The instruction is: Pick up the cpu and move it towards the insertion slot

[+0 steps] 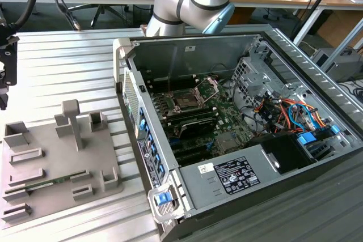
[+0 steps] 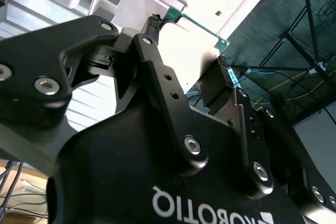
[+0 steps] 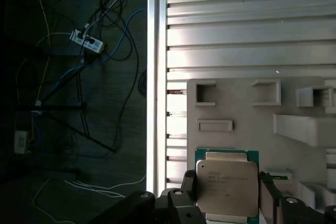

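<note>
Cpu, its lid faintly printed, sits clamped in gripper.

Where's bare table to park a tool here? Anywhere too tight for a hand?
Bare slats between the grey tray and the table's far edge. More past the computer case, on the exterior view's right. Crowded: inside the case, cables beside the green board.

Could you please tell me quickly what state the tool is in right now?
Tool: closed on the cpu, gripping it by two opposite edges over the grey tray.
</note>
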Available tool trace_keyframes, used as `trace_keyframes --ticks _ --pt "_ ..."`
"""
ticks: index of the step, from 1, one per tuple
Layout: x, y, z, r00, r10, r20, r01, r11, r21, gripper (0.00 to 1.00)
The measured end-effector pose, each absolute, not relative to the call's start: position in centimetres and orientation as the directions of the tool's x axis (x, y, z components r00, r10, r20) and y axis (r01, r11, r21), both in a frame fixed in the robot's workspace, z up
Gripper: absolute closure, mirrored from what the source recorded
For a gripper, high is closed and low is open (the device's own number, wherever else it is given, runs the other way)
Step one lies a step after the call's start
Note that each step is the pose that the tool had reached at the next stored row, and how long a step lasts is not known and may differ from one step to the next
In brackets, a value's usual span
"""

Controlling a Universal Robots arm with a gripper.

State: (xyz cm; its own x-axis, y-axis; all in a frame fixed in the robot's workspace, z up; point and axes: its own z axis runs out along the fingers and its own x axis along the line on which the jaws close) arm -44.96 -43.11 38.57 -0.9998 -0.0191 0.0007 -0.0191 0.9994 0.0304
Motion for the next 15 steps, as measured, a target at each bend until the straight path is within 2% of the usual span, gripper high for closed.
trace_keyframes --ticks 15 --pt "-45.0 -43.1 39.8 -1.0 -0.019 0.001 -0.019 0.999 0.03 0.45"
